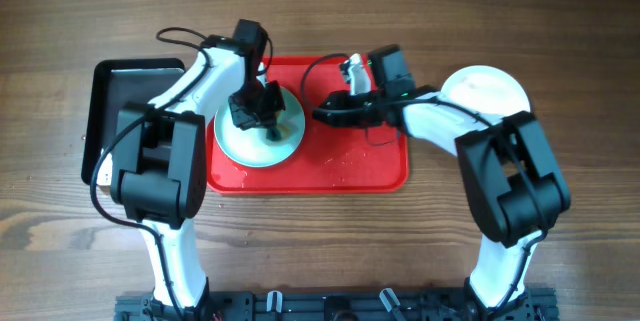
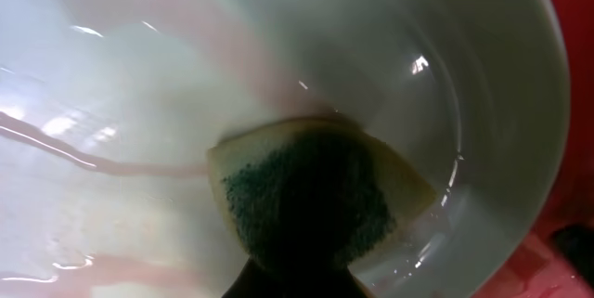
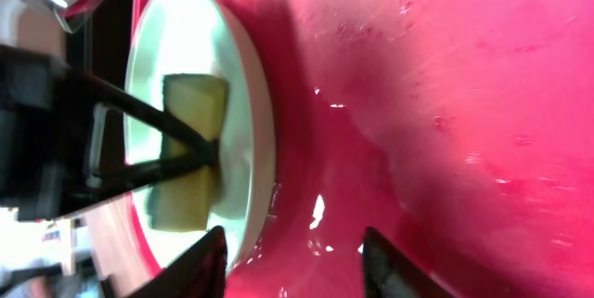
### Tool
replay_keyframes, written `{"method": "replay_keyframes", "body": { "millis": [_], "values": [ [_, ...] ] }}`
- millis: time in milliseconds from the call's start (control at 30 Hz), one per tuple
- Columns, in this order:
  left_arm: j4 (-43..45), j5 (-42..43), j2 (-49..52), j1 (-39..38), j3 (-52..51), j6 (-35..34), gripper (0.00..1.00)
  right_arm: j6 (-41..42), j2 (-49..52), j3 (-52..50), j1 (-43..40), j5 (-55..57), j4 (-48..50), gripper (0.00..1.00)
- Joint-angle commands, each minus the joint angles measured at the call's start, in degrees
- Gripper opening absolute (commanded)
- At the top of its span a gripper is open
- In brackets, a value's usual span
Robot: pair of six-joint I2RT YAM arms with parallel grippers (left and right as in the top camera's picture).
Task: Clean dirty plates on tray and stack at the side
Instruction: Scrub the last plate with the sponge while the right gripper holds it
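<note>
Now, left claw (image 1: 262, 111): clamped on sponge (image 2: 316, 196), pressed into aqua plate (image 1: 235, 143) (wet sheen)
Plate site: red tray (image 1: 350, 173), left end
Right claw (image 1: 323, 114): spread, empty, beside plate
Around: white plate (image 1: 490, 86) right; black tray (image 1: 125, 91) left

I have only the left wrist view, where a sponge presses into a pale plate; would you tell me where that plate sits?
Observer: The pale plate sits on the left part of the red tray.
Operator: Thank you. With the sponge on it, where is the right gripper?
Observer: The right gripper is open above bare tray, just right of the plate, not touching it.
Operator: Is any plate off the tray?
Observer: Yes, a white plate lies on the table beyond the tray's right end, partly hidden by the right arm.
</note>
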Motion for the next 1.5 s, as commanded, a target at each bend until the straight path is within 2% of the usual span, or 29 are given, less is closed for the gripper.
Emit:
{"method": "replay_keyframes", "body": {
  "millis": [0, 100, 200, 233, 333, 533, 733, 833, 933, 1100, 1267, 1367, 1467],
  "values": [
    [0.83, 0.28, 1.44, 3.06, -1.01, -1.25, 0.04, 2.93, 0.9, 0.11, 4.9, 8.02, 1.16, 0.49],
    [1.44, 0.31, 1.44, 3.15, -1.03, -1.25, 0.04, 2.99, 0.9, 1.4, 8.24, 14.73, 0.94, 0.48],
    [1.64, 0.31, 1.44, 3.15, -1.03, -1.25, 0.04, 3.37, 0.9, 1.95, 10.84, 21.79, 0.68, 0.43],
    [1.62, 0.31, 1.44, 3.15, -1.03, -1.22, 0.04, 4.37, 0.9, 1.95, 11.26, 24.13, 0.26, 0.36],
    [1.66, 0.31, 1.44, 3.15, -1.03, -1.22, 0.04, 6.75, 0.9, 1.95, 11.56, 28.52, -1.03, 0.04],
    [0.28, 0.33, 1.44, 2.58, -1.2, -0.98, 0.04, 10.56, 0.9, 3.17, 10.88, 31.06, -4.61, 0.04],
    [1.64, 0.94, 1.46, -5.88, -6.8, -0.98, 0.04, 11.61, 0.87, 3.69, 7.63, 27.91, -6.29, 0.04],
    [7.17, 14.84, 1.46, -10.45, -8.11, 5.6, 0.04, 11.58, 0.9, 3.69, 6.05, 25.49, -6.34, 0.04],
    [11.15, 15.54, 1.46, -11.78, -8.11, 5.62, 0.04, 11.54, 0.9, 3.69, 5.25, 24.68, -6.58, 0.04],
    [12.37, -4.33, 1.44, -6.86, -8.09, 1.31, 0.04, 11.34, 0.9, 3.69, 5.22, 24.7, -6.78, 0.05],
    [9.25, -32.22, 1.44, -0.59, -8.11, -7.34, 0.04, 11.45, 0.9, 3.69, 4.79, 24.68, -6.91, 0.04],
    [11.23, -40.92, 1.44, -0.13, -8.09, -7.45, 0.04, 11.47, 0.9, 3.69, 4.61, 24.35, -7.1, 0.04],
    [14.56, -41.75, 1.44, -0.24, -6.51, -6.78, 0.04, 11.43, 0.9, 3.69, 4.61, 23.82, -8.11, 0.04]
  ]
}}
